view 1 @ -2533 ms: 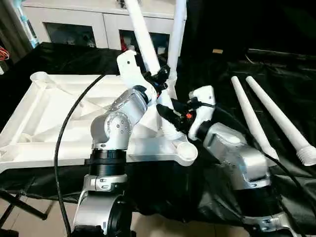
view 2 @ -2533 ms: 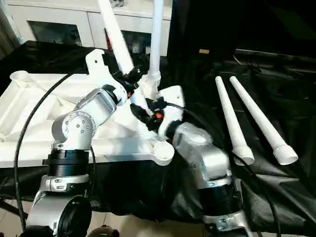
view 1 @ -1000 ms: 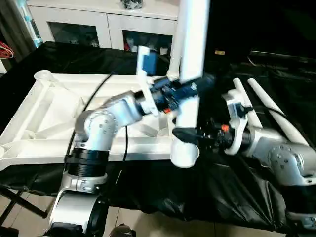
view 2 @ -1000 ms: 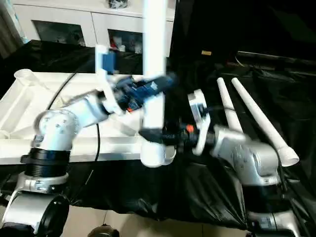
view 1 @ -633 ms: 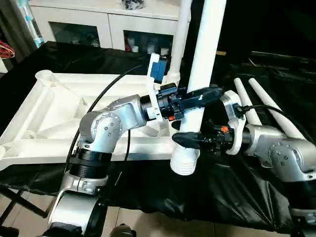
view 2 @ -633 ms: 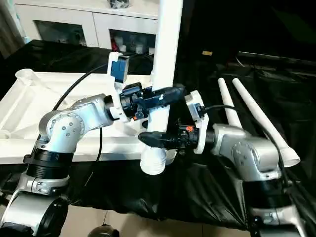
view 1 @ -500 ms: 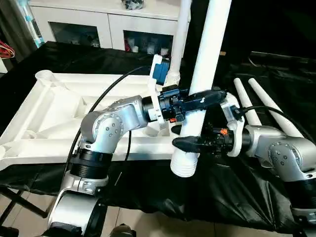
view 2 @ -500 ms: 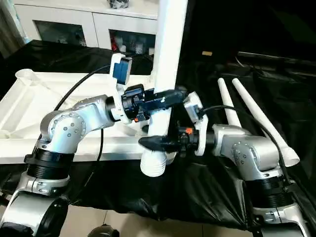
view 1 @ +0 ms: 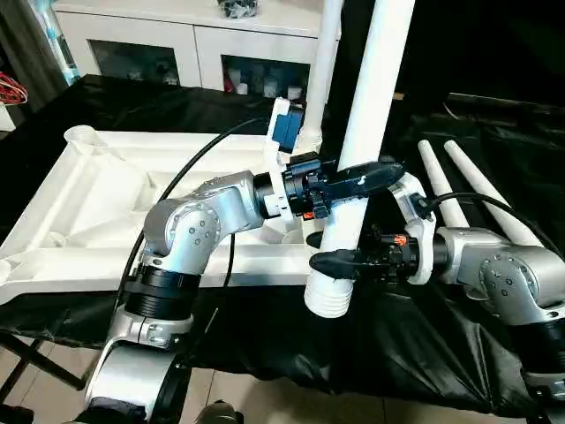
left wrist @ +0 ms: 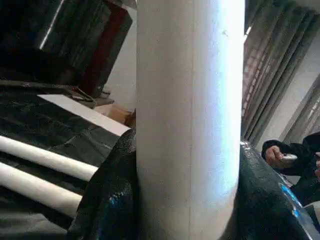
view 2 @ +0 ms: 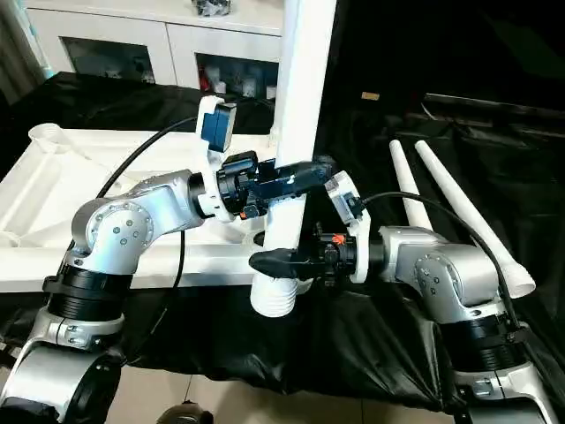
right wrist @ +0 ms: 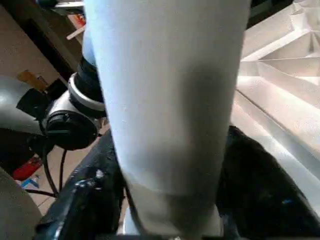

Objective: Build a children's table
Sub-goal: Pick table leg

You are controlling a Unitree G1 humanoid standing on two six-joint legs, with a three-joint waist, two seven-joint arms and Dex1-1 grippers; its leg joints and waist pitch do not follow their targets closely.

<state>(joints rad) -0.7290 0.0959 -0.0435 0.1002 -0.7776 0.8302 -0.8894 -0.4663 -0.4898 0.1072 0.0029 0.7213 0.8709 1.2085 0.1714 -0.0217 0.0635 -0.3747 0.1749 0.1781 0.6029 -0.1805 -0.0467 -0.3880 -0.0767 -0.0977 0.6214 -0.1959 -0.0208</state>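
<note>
Children's table top (view 1: 106, 203) lies underside up on the black-draped table (view 1: 494, 177), occupying its left half, ribbed hollow face showing and a round socket at each visible corner. One leg (view 1: 320, 79) already stands upright in the far right socket. A second leg (view 1: 357, 168) is held near vertical just off the top's near right corner, its ribbed thick end (view 1: 328, 299) lowermost and hanging clear of the socket there. Two spare legs (view 1: 481, 212) lie side by side toward the table's right edge.

Left claw (view 1: 371, 175) is clamped on the held leg at mid-shaft. Right claw (view 1: 331, 261) sits lower, just above the ribbed end, fingers either side of the shaft; whether they press on it cannot be told.

Handling, as judged: hollow white plastic, so light and stiff, but smooth and tapered, liable to slip downward through a loose grip. Best purchase is on the thicker lower shaft near the ribbed end, with a second hold higher to keep the leg plumb over the socket
</note>
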